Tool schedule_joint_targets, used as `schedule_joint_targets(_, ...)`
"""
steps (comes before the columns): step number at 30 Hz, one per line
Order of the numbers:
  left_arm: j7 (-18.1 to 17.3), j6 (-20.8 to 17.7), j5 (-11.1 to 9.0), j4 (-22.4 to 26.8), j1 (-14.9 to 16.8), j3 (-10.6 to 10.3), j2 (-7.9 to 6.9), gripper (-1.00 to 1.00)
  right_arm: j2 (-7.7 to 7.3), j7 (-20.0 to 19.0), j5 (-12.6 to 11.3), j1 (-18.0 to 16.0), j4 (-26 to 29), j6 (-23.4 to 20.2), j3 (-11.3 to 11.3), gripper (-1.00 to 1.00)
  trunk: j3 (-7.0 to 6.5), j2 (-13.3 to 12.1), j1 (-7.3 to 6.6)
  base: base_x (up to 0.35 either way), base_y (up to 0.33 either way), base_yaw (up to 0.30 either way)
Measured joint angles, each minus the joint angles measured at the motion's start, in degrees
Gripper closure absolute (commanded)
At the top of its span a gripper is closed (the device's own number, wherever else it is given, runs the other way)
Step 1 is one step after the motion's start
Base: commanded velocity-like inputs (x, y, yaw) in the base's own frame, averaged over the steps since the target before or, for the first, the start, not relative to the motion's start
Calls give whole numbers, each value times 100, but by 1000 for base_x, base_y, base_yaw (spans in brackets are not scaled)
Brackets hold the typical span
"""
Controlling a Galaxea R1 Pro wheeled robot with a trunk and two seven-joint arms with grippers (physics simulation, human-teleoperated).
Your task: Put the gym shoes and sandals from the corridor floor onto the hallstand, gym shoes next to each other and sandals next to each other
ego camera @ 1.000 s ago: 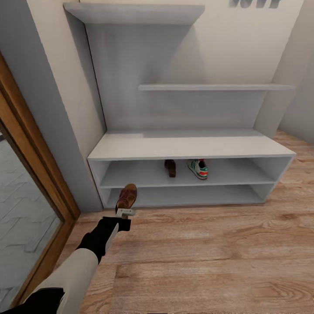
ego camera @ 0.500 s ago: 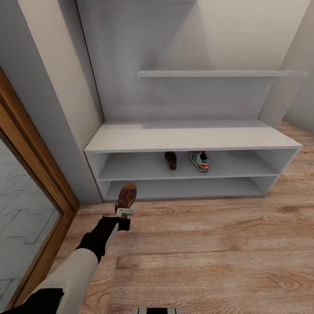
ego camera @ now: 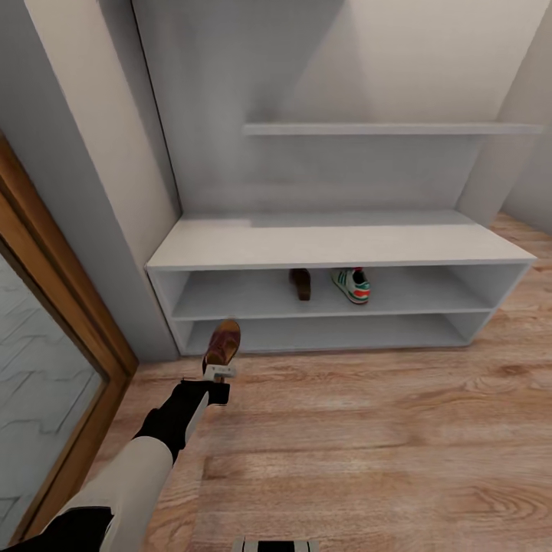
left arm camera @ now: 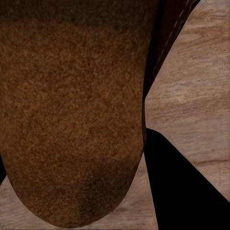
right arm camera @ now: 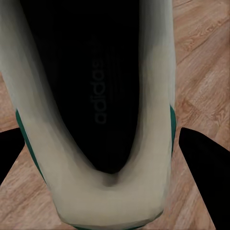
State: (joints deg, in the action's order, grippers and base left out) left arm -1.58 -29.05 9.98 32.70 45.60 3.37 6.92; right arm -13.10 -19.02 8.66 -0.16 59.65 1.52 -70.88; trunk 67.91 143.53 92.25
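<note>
My left gripper (ego camera: 220, 373) is shut on a brown sandal (ego camera: 223, 343), held just above the corridor floor (ego camera: 383, 437) in front of the left end of the hallstand (ego camera: 337, 247). In the left wrist view the sandal's mottled footbed (left arm camera: 72, 110) is close up, with one dark finger (left arm camera: 182, 191) beside it. On the hallstand's upper shelf slot lie the other sandal (ego camera: 301, 283) and a gym shoe (ego camera: 352, 284), side by side. In the right wrist view my right gripper (right arm camera: 108, 163) is shut on the second gym shoe (right arm camera: 96, 191), with dark fingers (right arm camera: 206, 163) on both sides.
A wood-framed mirror or door (ego camera: 54, 345) and a grey wall post (ego camera: 92, 192) stand left of the hallstand. A floating grey shelf (ego camera: 391, 129) hangs above its flat top. Open plank floor spreads to the right. A white-and-black piece (ego camera: 274, 546) shows at the bottom edge.
The camera has moved nearer the hallstand and dipped, so the top floating shelf left the picture. My left arm with the sandal keeps its pose. The white-and-black piece entered at the bottom edge.
</note>
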Motion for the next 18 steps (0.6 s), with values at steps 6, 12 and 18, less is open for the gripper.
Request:
schedule_joint_targets(6,88,8,8,12,11,-1,13,100,0,1,7,0,-31,0,7,100,0,0,0,271,0,0)
schedule_joint_targets(12,141,14,1,17,16,4,16,100,0,2,8,0,-42,-6,15,100,0,0,2,67,-1,0)
schedule_joint_targets(18,157,16,0,17,13,5,13,100,0,3,10,-2,-43,-6,17,100,0,0,0,221,-109,0)
